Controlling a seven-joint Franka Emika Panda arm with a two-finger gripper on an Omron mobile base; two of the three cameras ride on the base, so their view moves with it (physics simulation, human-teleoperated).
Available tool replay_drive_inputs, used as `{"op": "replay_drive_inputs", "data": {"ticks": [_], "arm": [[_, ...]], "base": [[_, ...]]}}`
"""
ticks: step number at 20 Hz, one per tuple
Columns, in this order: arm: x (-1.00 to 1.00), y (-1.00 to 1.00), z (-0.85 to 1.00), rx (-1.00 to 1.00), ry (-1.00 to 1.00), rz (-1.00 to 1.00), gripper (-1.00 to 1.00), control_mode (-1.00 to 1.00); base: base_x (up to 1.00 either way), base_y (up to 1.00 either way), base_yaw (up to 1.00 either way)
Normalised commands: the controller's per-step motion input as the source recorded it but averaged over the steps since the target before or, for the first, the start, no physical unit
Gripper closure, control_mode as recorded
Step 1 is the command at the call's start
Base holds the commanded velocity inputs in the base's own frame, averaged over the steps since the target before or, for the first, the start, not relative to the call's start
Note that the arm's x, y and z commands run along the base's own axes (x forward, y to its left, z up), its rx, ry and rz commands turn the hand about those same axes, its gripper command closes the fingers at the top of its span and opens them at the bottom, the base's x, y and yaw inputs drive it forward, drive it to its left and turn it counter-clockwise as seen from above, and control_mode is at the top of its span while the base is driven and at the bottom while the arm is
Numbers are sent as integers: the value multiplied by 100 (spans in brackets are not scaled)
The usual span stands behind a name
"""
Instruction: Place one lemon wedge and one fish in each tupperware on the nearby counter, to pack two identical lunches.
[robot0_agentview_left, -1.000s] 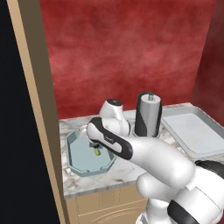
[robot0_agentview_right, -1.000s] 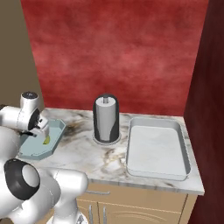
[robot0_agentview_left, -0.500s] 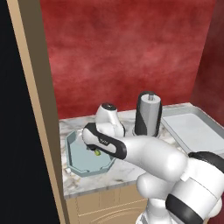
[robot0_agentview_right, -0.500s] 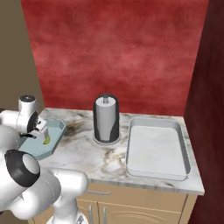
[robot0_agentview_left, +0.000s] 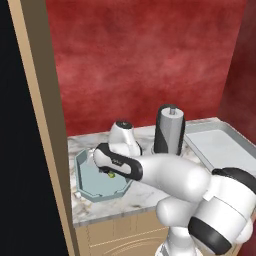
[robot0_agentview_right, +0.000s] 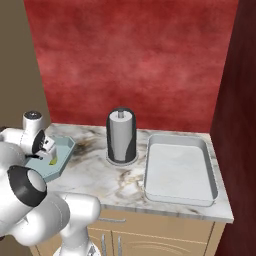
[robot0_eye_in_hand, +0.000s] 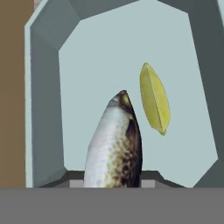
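Pale blue octagonal tupperware (robot0_agentview_left: 92, 192) — seen at the lower left of the left base view, on the marbled bench (robot0_agentview_right: 100, 175). One lemon wedge (robot0_eye_in_hand: 154, 99) is lodged on its floor, right of centre in the hand view. One fish (robot0_eye_in_hand: 114, 146) is held over the same tray, rising from the bottom edge of the hand view; the claw (robot0_agentview_left: 106, 171) is judged to be clamped on it, though the finger tips are hidden behind it.

White-grey rectangular tupperware (robot0_agentview_right: 180, 170) — at the right of the right base view, beyond the paper-towel holder (robot0_agentview_right: 121, 135); nothing is seen in it.

Progress: first lunch nearly packed once the fish is released; second lunch not yet begun.
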Motion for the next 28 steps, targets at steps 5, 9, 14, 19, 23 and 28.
{"op": "replay_drive_inputs", "data": {"ticks": [5,9,14,19,23,28], "arm": [[17,0,-14,0,0,0,100,-100],[20,5,-14,0,0,0,100,-100],[21,18,-13,-2,0,0,100,-100],[23,17,-14,-2,0,0,100,-100],[14,2,-11,-2,0,0,100,-100],[8,0,-10,-2,0,0,100,-100]], "base": [[0,0,0],[0,0,0],[0,0,0],[0,0,0],[0,0,0],[0,0,0]]}}
